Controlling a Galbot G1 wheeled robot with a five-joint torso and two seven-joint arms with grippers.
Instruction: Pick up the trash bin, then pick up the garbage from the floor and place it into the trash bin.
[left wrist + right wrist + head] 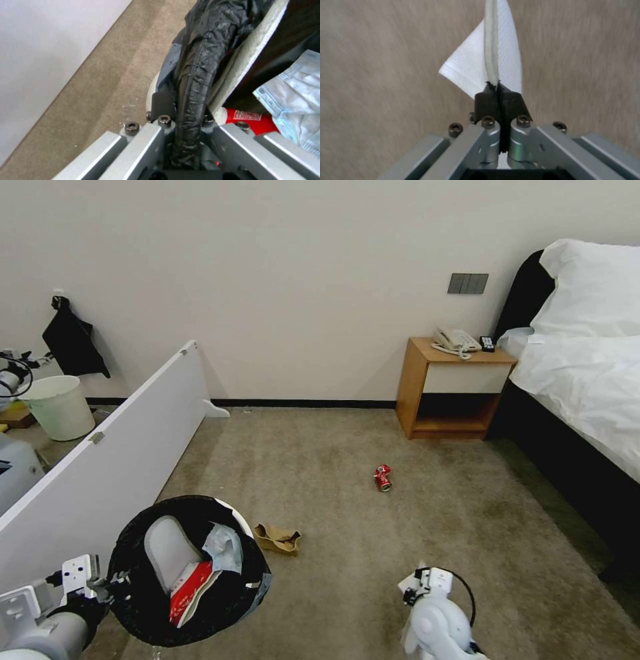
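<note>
Left claw (181,110) clamps the trash bin (190,573) rim; right claw (498,93) pinches a white tissue (483,62) above the carpet (400,527).

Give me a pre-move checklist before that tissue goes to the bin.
1. Right pincer shut on the thin white paper tissue: ok.
2. Left pincer clamped on the bag-covered rim of the small round white plastic trash bin lined with a black bag: ok.
3. Bin mouth open toward the head camera, with room beside the white slipper and red-white crushed carton inside: ok.
4. Tissue hanging clear of the beige carpet: ok.
5. Floor cleared of litter: not ok; the brown torn cardboard and crushed red can lie on the carpet.
</note>
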